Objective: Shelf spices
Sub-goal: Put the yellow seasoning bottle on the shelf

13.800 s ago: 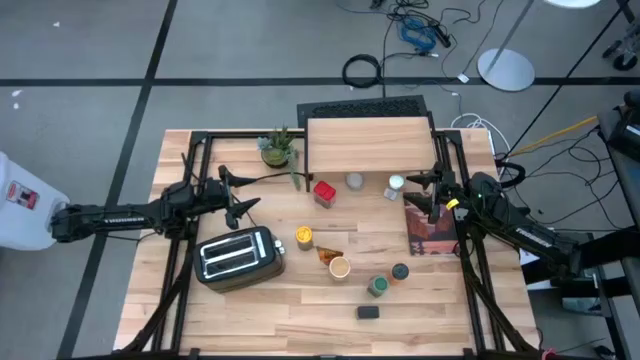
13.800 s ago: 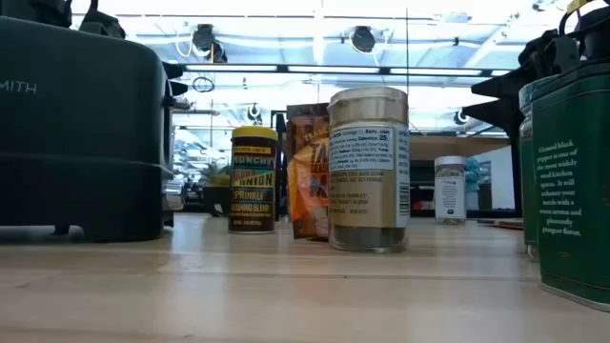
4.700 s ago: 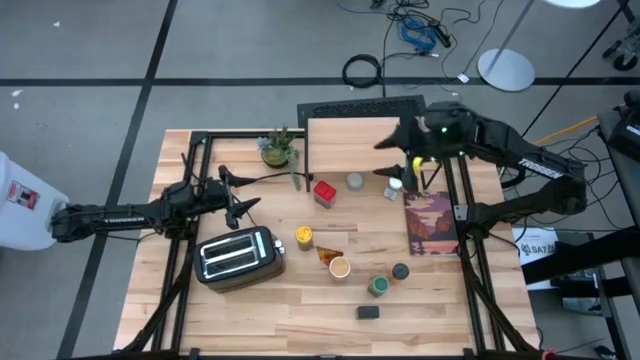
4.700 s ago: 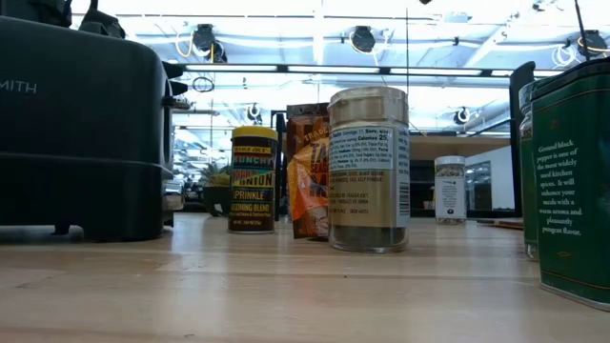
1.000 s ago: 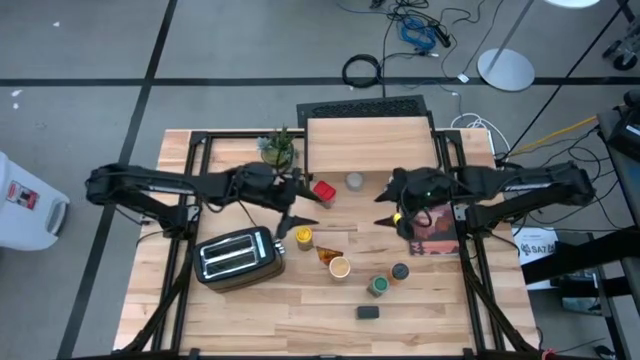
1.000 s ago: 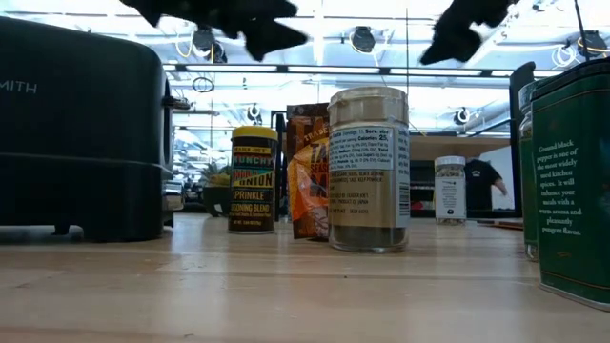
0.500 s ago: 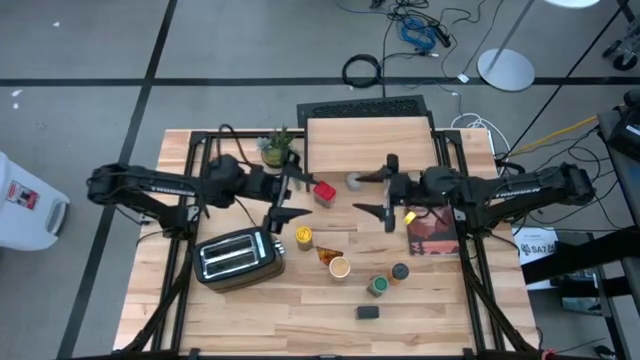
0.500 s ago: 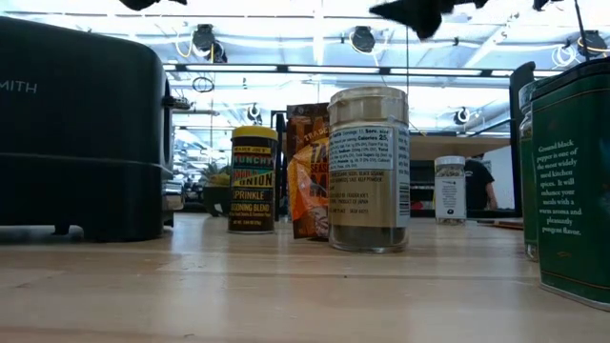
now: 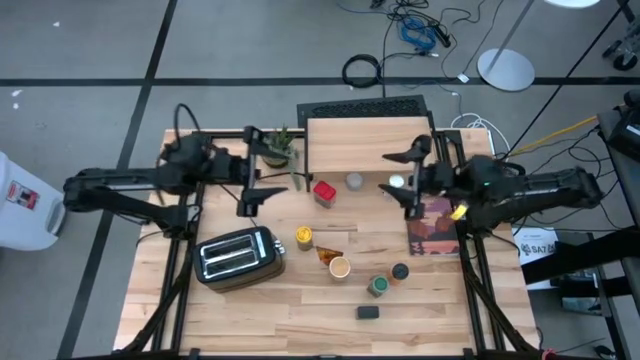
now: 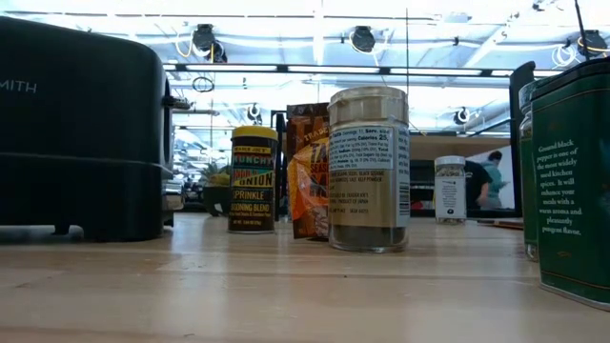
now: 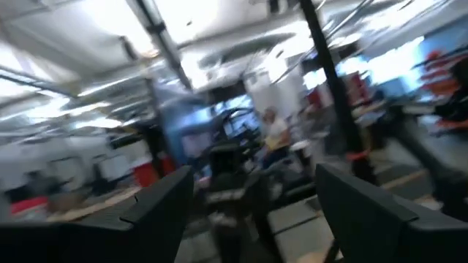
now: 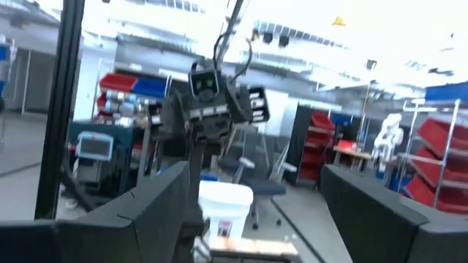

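Note:
The spices stand on the table in front of the shelf [image 9: 368, 145]: a red tin [image 9: 324, 191], a grey-lidded jar [image 9: 354, 181], a white-lidded jar [image 9: 397, 183], a yellow-lidded jar [image 9: 304, 237], an orange packet [image 9: 328, 255], a tan-lidded jar [image 9: 340, 267], a green jar [image 9: 378, 286], a dark-lidded jar [image 9: 400, 271] and a black tin [image 9: 368, 312]. My left gripper [image 9: 251, 170] hangs open, high over the table's left part. My right gripper [image 9: 406, 182] hangs open, high above the white-lidded jar. Both wrist views show only the room between the fingers.
A black toaster [image 9: 238, 257] stands near the left front, a potted plant [image 9: 277, 148] left of the shelf, and a book [image 9: 432, 227] lies flat on the right. In the low view the toaster [image 10: 76, 124] and a green tin [image 10: 572, 191] frame the jars.
Both grippers have risen and tipped from pointing just below level to pointing above level, leaving the low view. My left gripper has drawn back from the yellow-lidded jar toward the table's left and far side. My right gripper has gone slightly toward the far edge. Both stay open; no spice has moved.

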### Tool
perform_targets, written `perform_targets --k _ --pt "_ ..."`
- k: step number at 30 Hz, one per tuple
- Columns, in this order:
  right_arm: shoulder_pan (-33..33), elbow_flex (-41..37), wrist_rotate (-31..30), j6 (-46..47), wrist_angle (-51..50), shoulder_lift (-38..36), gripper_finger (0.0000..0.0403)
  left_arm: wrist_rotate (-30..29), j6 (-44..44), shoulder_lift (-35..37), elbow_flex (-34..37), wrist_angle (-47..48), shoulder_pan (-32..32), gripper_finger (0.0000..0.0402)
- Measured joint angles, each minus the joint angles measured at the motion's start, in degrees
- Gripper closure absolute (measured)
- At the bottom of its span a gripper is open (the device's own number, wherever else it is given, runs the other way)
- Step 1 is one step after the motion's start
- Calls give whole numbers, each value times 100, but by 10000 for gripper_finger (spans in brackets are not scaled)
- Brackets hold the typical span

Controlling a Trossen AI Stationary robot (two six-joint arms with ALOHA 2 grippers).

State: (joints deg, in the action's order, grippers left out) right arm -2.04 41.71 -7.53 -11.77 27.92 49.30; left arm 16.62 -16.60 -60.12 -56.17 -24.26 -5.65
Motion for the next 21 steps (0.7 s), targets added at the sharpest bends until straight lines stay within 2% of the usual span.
perform_targets --k 11,15,21 --pt "0 0 0 -113 -461 -1339 105 -1120 -175 873 -582 2927 16 107" --pt "0 0 -9 -109 -774 -1794 105 -1374 12 925 -664 3508 16 107" --pt "0 205 -75 -94 -1523 -2285 105 -1399 130 878 -666 4022 18 107"
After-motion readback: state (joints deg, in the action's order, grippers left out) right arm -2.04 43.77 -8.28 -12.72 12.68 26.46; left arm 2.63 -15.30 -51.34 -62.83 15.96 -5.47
